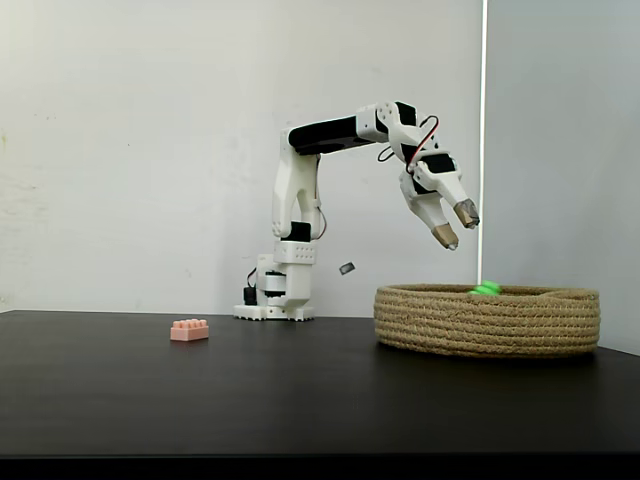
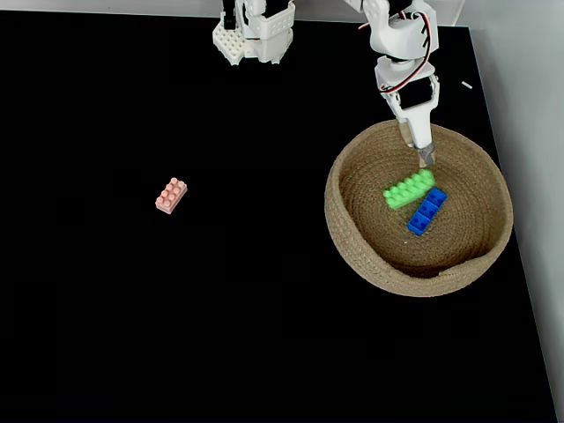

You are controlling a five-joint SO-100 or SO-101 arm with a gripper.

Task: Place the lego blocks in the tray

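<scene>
Bright, even light, both fixed views sharp (faint sheen on the black table [image 1: 300, 390])

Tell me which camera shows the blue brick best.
The fixed view looking down from above: the blue brick lies in plain sight inside the basket, beside the green brick. In the side-on fixed view the basket wall hides it; just a sliver of green peeks over the rim.

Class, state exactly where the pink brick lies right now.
The pink brick lies on the black table, left of the basket in both fixed views, outside it.
</scene>
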